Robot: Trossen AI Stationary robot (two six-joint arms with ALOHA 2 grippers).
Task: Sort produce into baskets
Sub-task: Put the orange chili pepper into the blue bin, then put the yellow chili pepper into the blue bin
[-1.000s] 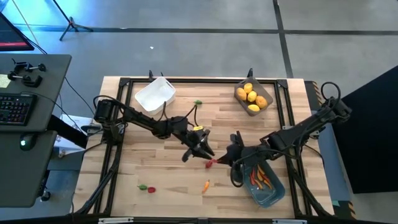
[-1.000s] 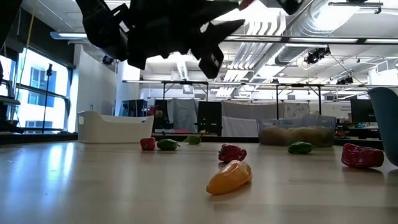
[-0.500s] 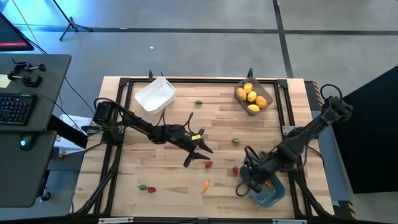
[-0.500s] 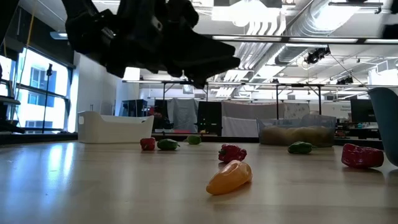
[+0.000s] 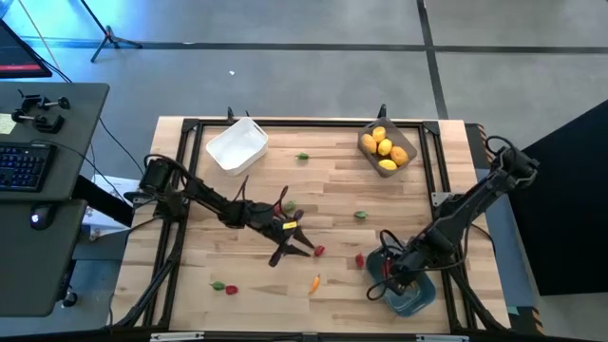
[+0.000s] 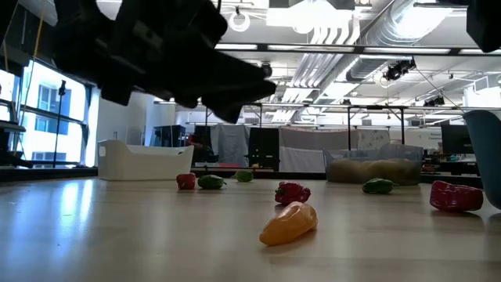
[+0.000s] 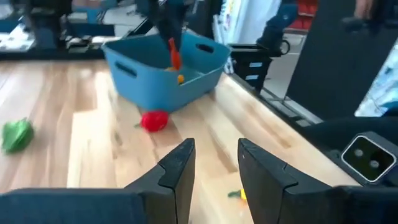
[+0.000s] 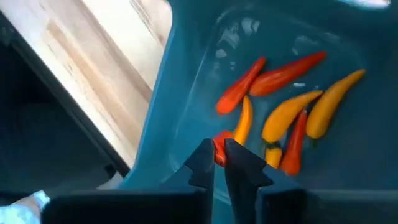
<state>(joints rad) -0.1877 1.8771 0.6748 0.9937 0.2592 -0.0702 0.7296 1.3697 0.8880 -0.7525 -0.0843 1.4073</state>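
- Left gripper (image 5: 296, 249): mid-table, low over the wood; two dark fingers (image 7: 180, 165) parted w/ a narrow gap, nothing between them.
- Small red toy piece (image 5: 319, 251): on the wooden table (image 5: 332, 180), just beside left gripper's tips, not clearly touching.
- Second small red toy piece (image 5: 359, 258): past the first, between left gripper and the blue-teal rectangular plastic bin (image 5: 410, 296); in left wrist view it lies at the bin's foot (image 7: 154, 121).
- Right gripper (image 8: 219, 154): over the blue-teal bin, inside its rim; fingers nearly closed, pinching a thin red pepper-like piece (image 8: 219, 152) by its end.
- Bin contents under right gripper: orange and red carrot-like pieces (image 8: 292, 118), lying loose on the bin floor.
- Small orange pepper-like piece (image 5: 314, 283): on table, near left gripper, toward the front edge; in low view closest to cam (image 6: 289, 223).
- Red and green small pair (image 5: 224, 287): front-left of table, well apart from both grippers.
- Small green piece (image 5: 360, 215): mid-table, between the two arms.
- Second small green piece (image 5: 302, 157): far side, well beyond left gripper.
- White rectangular plastic bin (image 5: 237, 144): far-left corner, contents not visible.
- Translucent grey rectangular bin (image 5: 388, 147): far-right, holds yellow rounded fruits (image 5: 383, 144).
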